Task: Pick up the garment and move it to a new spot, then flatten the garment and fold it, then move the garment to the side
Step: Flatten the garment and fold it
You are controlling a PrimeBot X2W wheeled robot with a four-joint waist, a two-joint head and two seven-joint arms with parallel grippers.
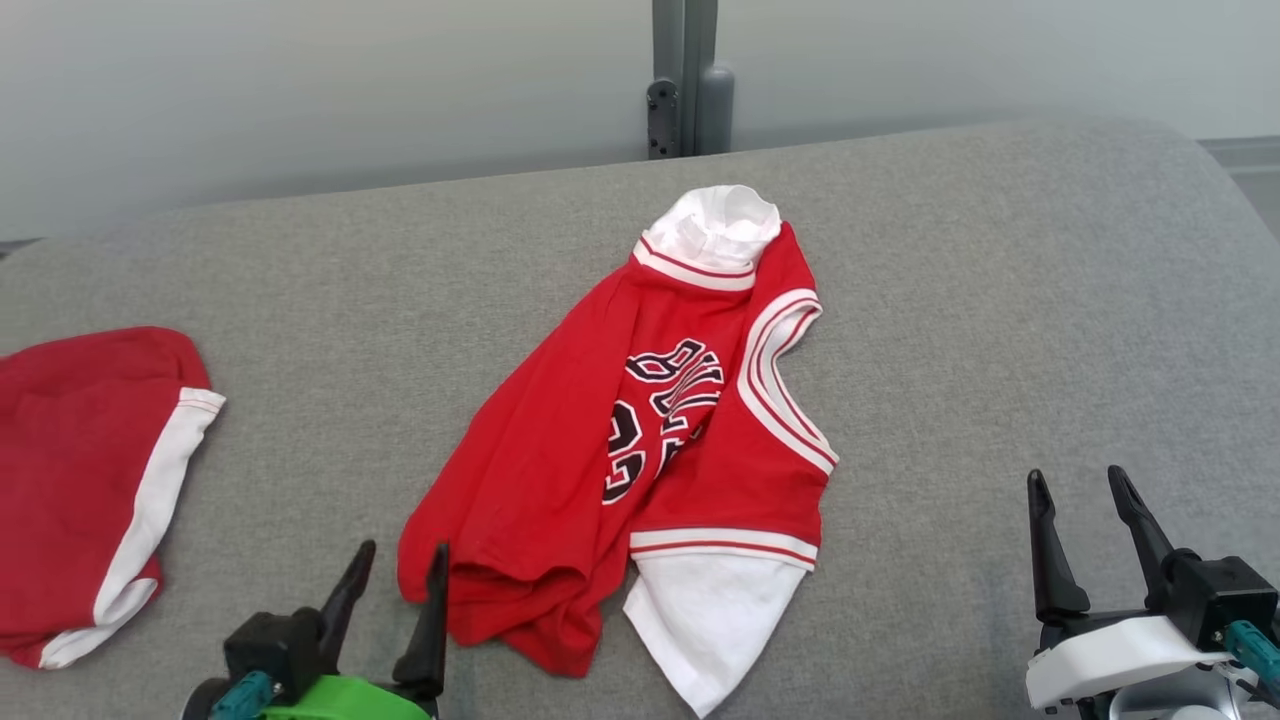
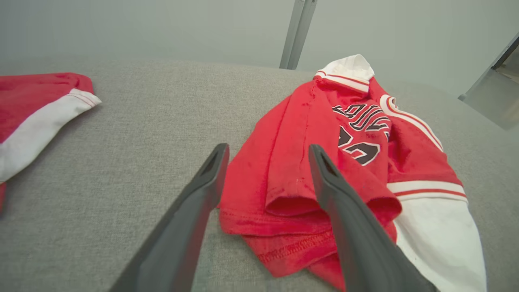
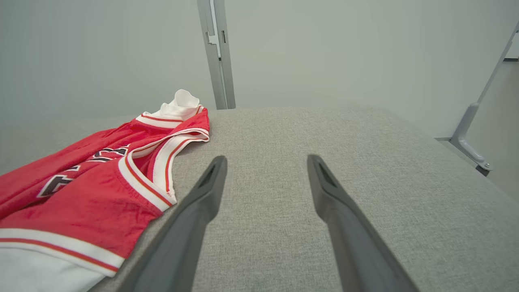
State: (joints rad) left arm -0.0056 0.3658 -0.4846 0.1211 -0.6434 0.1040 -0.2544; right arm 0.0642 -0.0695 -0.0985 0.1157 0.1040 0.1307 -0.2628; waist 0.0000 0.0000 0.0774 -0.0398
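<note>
Now the jersey [image 1: 640, 440] lies crumpled mid-way across the grey cloth surface [image 1: 1000, 300]. Left gripper [image 1: 402, 547] has fingers apart, just beside its near hem. Right gripper [image 1: 1077, 473] has fingers apart, empty, well to its right.

The jersey [image 1: 560, 440] is thin, creased red cloth with a slight sheen and smooth white trim. The surface [image 1: 950, 300] is coarse-woven grey fabric, matt. The fingers [image 2: 348, 227] look like smooth, matt dark plastic. The post [image 1: 685, 70] is grey painted metal.

Red jersey [image 1: 640, 440] with white trim and white underlayer, crumpled, lying mid-surface, collar at far end
</note>
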